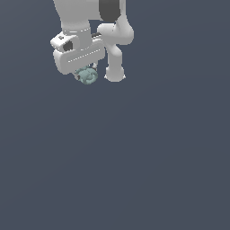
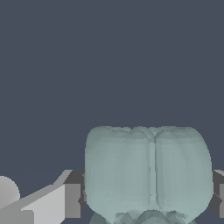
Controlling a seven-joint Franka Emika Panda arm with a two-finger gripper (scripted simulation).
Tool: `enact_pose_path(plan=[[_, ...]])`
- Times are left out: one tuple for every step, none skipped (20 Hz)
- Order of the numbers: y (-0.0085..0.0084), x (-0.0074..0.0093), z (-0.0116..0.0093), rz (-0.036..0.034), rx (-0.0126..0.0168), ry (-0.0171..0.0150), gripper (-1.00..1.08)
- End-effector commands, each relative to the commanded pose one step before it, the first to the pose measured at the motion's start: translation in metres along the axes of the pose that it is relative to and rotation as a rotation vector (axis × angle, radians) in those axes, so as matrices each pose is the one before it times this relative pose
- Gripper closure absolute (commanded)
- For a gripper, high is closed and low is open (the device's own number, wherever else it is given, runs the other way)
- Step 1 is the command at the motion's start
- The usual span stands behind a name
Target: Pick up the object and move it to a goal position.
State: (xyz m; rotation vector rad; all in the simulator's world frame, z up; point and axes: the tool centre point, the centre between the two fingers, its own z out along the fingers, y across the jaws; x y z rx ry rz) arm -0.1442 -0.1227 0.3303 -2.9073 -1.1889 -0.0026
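Note:
The object [image 1: 87,76] is a small pale teal-grey lumpy block with rounded edges. In the exterior view it sits just under the white hand of my arm, at the upper left. My gripper [image 1: 87,72] is closed around it, with the fingers mostly hidden by the hand and the block. In the wrist view the object [image 2: 146,173] fills the space between the two dark finger pads [image 2: 75,199], which press on both of its sides. My gripper [image 2: 146,199] is shut on it.
The white arm's elbow link [image 1: 115,49] hangs to the exterior view's right of the hand. A plain dark blue-grey surface [image 1: 134,157] fills everything else. No goal marker shows.

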Motion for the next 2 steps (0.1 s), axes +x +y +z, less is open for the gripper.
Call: enact_pose_path(plan=[[-0.0006, -0.00257, -0.00362, -0.00049, 0.00076, -0.00058, 1.08], [-0.00002, -0.00017, -0.00026, 0.0, 0.0, 0.0, 1.08]])
